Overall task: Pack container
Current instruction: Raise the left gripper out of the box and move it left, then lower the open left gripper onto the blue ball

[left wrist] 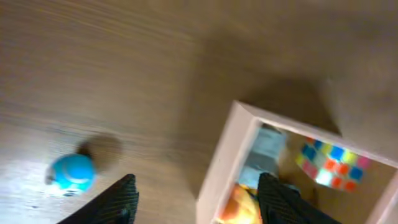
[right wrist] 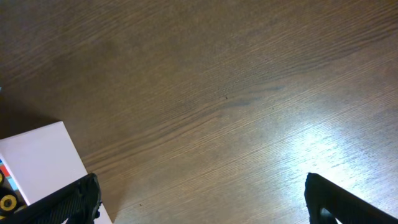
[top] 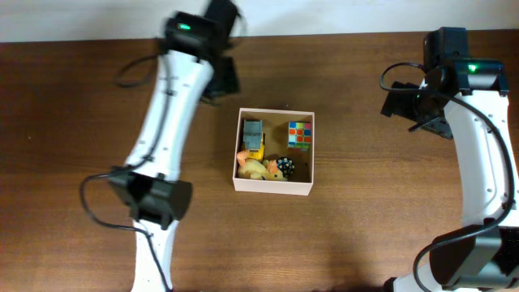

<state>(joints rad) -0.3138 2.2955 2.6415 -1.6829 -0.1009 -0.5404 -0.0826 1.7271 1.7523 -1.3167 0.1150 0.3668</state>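
**Risking a runaway ball**

Eyeing the container [top: 273,187] sitting just below-right of the left gripper [left wrist: 198,193], holding a cube [left wrist: 329,163] and other toys. Showing that one and the right gripper [right wrist: 211,202] both spread, grasping nothing. Probably going for the blue ball [left wrist: 71,173] off to its left; risking nudging it rolling or clipping the container's wall.

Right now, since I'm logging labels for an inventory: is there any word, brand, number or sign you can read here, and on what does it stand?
No text can be read in any view.
On the cube: coloured squares only, no letters.
On the truck: too small to show any marking.
On the blue ball: blurred, nothing legible.
On the container: plain white walls, no print visible.
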